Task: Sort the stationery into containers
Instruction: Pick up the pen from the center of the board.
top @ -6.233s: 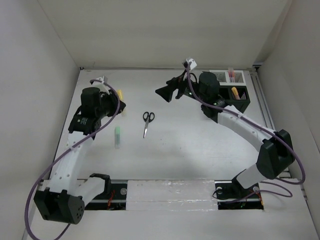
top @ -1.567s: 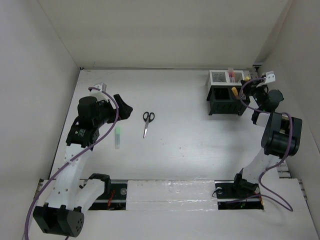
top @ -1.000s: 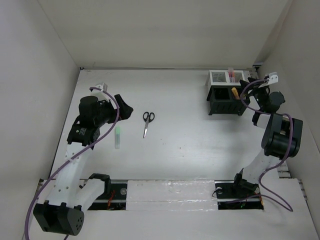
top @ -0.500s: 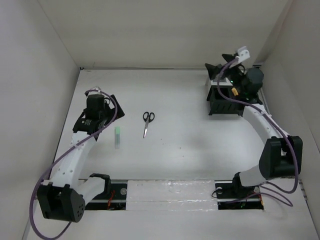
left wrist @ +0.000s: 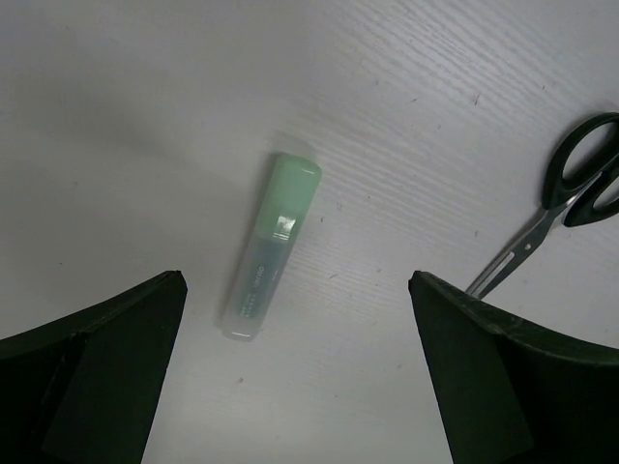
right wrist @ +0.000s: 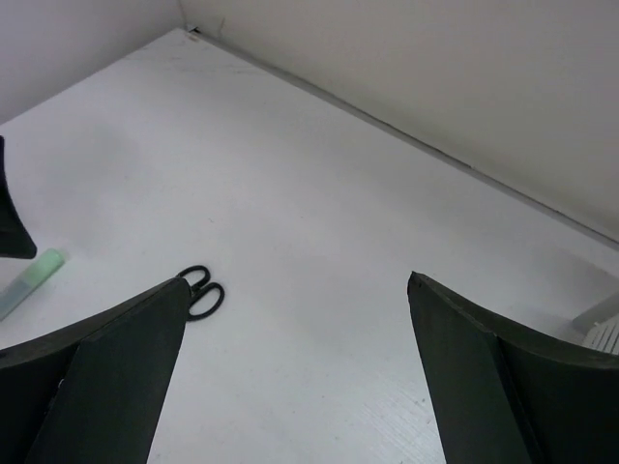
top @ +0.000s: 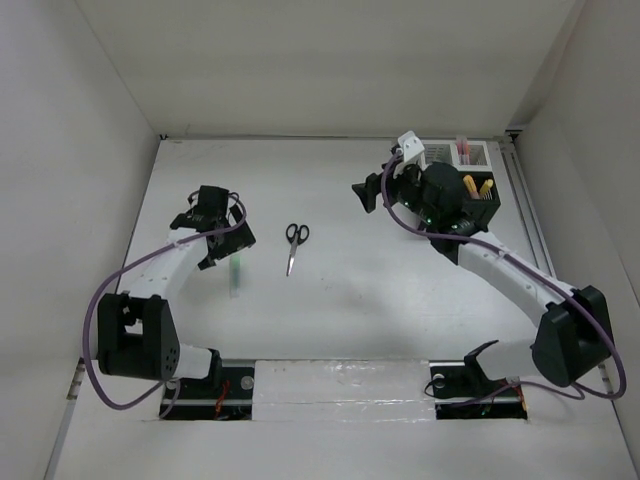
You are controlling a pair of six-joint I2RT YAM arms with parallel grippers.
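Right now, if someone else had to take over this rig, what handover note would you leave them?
Left gripper: open, empty, hovering over the green highlighter, which lies flat on the table.
Right gripper: open, empty, above mid-table, away from the containers.
Scissors: closed, flat on the table, right of the highlighter in the top view.
Done: orange items stand in the black mesh organiser; reddish pens stand in the white box behind it.
Left: the highlighter and scissors are not yet sorted. The highlighter looks like the likely next pick.
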